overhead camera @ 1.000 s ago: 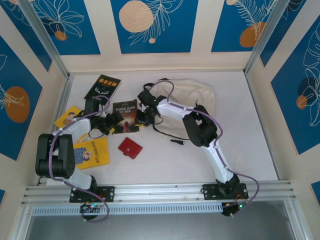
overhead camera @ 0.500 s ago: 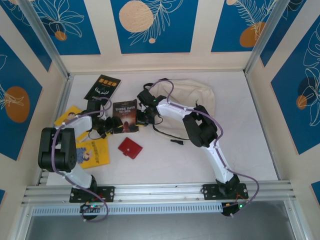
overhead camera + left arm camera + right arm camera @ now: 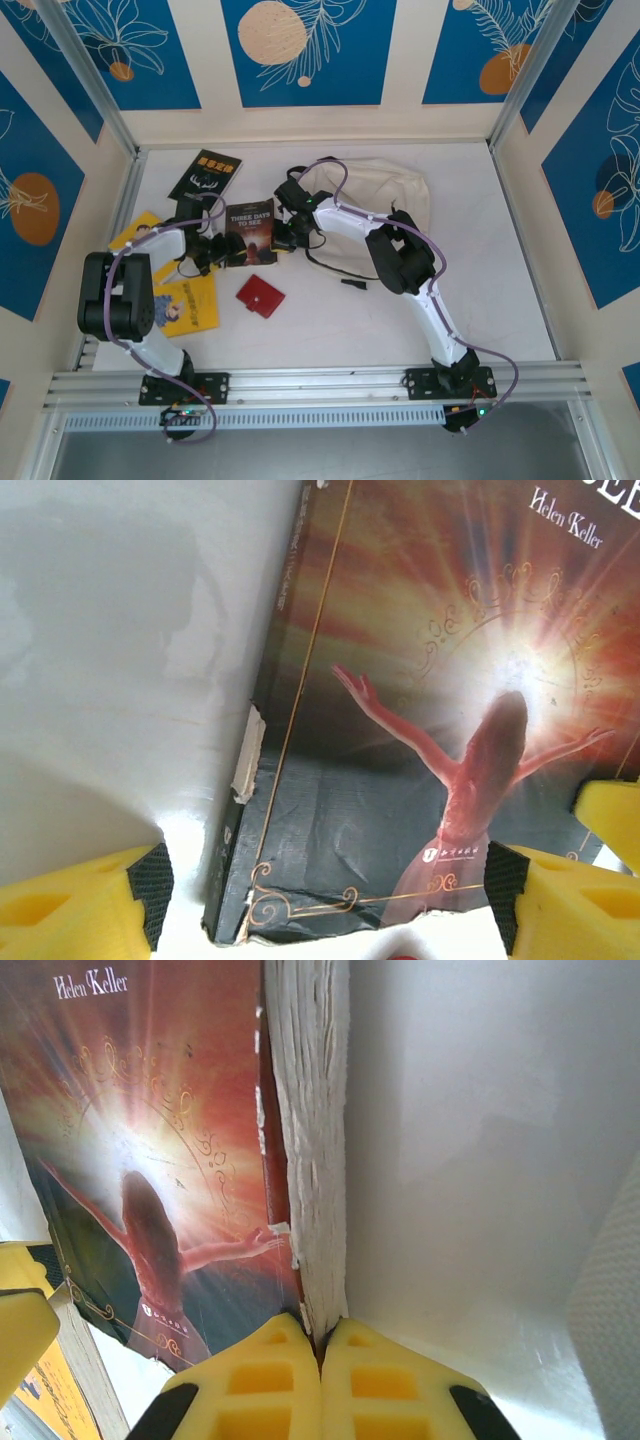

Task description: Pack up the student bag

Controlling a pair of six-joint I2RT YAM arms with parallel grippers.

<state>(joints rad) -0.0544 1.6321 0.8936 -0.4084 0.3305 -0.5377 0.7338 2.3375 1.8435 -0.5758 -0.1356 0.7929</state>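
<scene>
Right, from the top view first: the bag [image 3: 385, 195] lies on the far part of the tabletop [image 3: 480, 290], just right of the book [image 3: 250, 232], and its mouth faces the book. I have one arm at each side of the book, the left jaws at its left edge and the right jaws at its right edge, next to the bag. A black book [image 3: 205, 173] sits further back on the left. A yellow book [image 3: 185, 305] and a red wallet [image 3: 260, 296] lie nearer the bases.

On the left wrist camera the book [image 3: 430, 730] fills most of the frame, cover up, spine toward the bare tabletop [image 3: 120, 630]. My left jaws stand wide apart, and their fingers [image 3: 80, 900] sit at the lower corners of the frame, either side of the book's near end. I cannot tell if they touch it.

On the right wrist camera the right jaws are closed, fingers [image 3: 270, 1370] pressed together, with their tips right against the lower end of the book's [image 3: 150, 1160] page edge. Whether anything is pinched between them I cannot tell. The bag [image 3: 610, 1320] fabric shows at the right edge.
</scene>
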